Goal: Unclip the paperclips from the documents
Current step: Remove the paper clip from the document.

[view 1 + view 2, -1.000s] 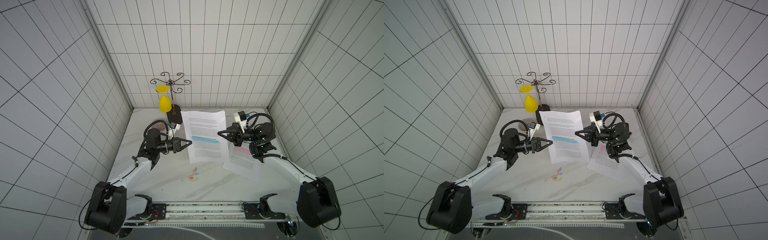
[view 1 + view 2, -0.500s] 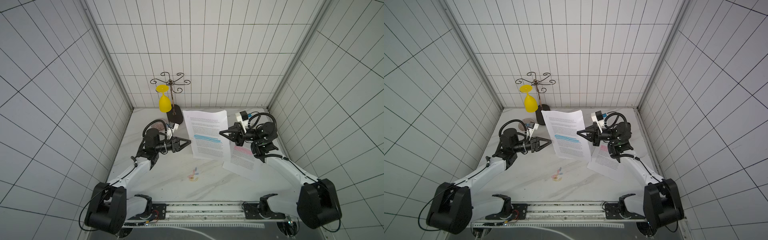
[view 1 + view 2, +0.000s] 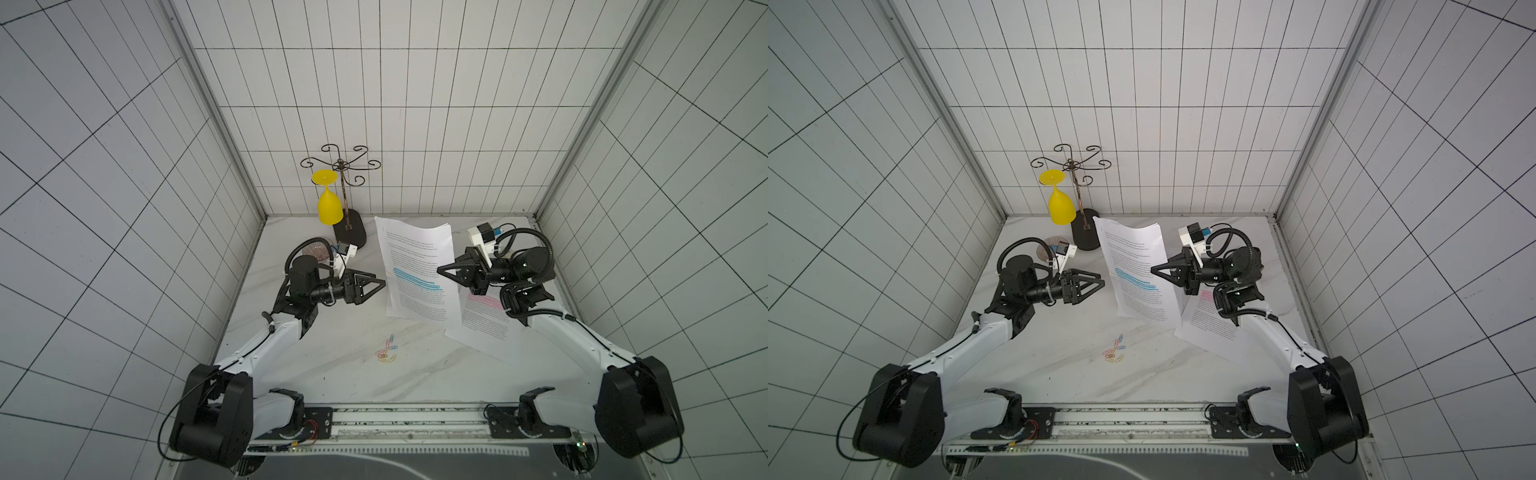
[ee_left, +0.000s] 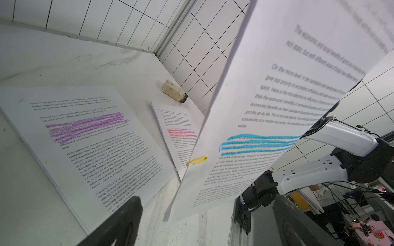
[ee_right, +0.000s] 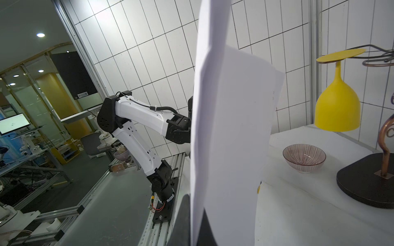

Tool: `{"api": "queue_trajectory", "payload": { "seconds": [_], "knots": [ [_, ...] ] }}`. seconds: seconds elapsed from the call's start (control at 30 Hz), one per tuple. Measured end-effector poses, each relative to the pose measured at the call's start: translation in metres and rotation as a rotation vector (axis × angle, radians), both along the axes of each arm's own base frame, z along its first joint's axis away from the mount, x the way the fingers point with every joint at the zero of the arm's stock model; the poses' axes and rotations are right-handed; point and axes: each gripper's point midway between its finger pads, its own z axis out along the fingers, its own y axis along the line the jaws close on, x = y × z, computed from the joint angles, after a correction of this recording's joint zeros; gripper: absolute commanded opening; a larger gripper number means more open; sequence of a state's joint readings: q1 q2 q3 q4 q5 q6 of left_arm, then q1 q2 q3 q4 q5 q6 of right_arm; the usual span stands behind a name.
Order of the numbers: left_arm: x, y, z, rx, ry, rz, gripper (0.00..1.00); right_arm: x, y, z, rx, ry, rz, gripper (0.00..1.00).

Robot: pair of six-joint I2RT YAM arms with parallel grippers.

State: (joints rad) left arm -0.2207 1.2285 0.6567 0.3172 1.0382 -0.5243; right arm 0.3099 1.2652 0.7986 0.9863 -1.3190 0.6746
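Over the middle of the counter (image 3: 328, 374), in both top views, the right gripper (image 3: 440, 270) is pinched shut on one side edge of the blue-marked document (image 3: 415, 257) and holds it upright. The left gripper (image 3: 376, 286) faces the opposite edge with its jaws spread wide, just beside the paper and holding nothing. Loose paperclips (image 3: 386, 352) lie in a small heap toward the counter's front edge. The pink-marked document (image 3: 484, 324) lies flat near its right edge.

The left wrist view makes plain what the top views barely show. A yellow paperclip (image 4: 197, 160) sits on the near edge of the held sheets, close to the blue band. A purple-marked document (image 4: 85, 138) lies flat on the counter beyond them and cannot be made out from above.

The step in hand looks like taking that clip. The open jaws should close on the wire loop alone, not on the paper. They should then draw it straight off the edge while the right grip holds firm.

The right wrist view shows only the blank back of the sheets, with a speck of yellow at their far edge.
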Motion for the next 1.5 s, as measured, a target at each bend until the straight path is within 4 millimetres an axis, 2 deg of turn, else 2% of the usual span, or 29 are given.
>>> {"api": "queue_trajectory", "payload": {
  "seconds": [0.2,0.3,0.43,0.5,0.6,0.67,0.77,0.83,0.97,1.2,1.33,1.5],
  "knots": [
    [0.008,-0.002,0.012,-0.001,-0.048,0.005,0.97,-0.003,0.002,0.000,-0.003,0.008,0.014,0.00],
    [0.006,-0.008,0.013,-0.012,-0.046,-0.024,0.96,-0.003,0.003,-0.001,-0.004,0.010,0.018,0.00],
    [-0.005,-0.017,0.011,-0.029,-0.013,-0.094,0.72,0.000,0.004,-0.005,-0.007,0.020,0.021,0.00],
    [-0.009,-0.018,0.010,-0.035,0.000,-0.112,0.56,0.002,0.005,-0.007,-0.009,0.026,0.020,0.00],
    [-0.013,-0.014,0.006,-0.035,0.008,-0.109,0.54,0.004,0.005,-0.009,-0.011,0.031,0.020,0.00],
    [-0.014,-0.011,0.006,-0.036,0.010,-0.099,0.38,0.004,0.005,-0.010,-0.011,0.031,0.019,0.00],
    [-0.013,-0.008,0.008,-0.036,0.004,-0.089,0.33,0.004,0.005,-0.009,-0.011,0.031,0.019,0.00],
    [-0.012,-0.008,0.007,-0.036,0.011,-0.087,0.22,0.004,0.005,-0.009,-0.011,0.031,0.019,0.00],
    [-0.012,-0.008,0.006,-0.035,0.015,-0.087,0.21,0.005,0.004,-0.009,-0.011,0.030,0.016,0.00],
    [-0.013,-0.008,0.006,-0.035,0.022,-0.087,0.29,0.009,0.000,-0.009,-0.010,0.031,-0.003,0.00],
    [-0.013,-0.008,0.006,-0.037,0.031,-0.087,0.36,0.010,0.000,-0.009,-0.009,0.031,-0.004,0.00],
    [-0.013,-0.008,0.005,-0.037,0.036,-0.087,0.37,0.010,0.000,-0.009,-0.009,0.031,-0.004,0.00]
  ]
}}
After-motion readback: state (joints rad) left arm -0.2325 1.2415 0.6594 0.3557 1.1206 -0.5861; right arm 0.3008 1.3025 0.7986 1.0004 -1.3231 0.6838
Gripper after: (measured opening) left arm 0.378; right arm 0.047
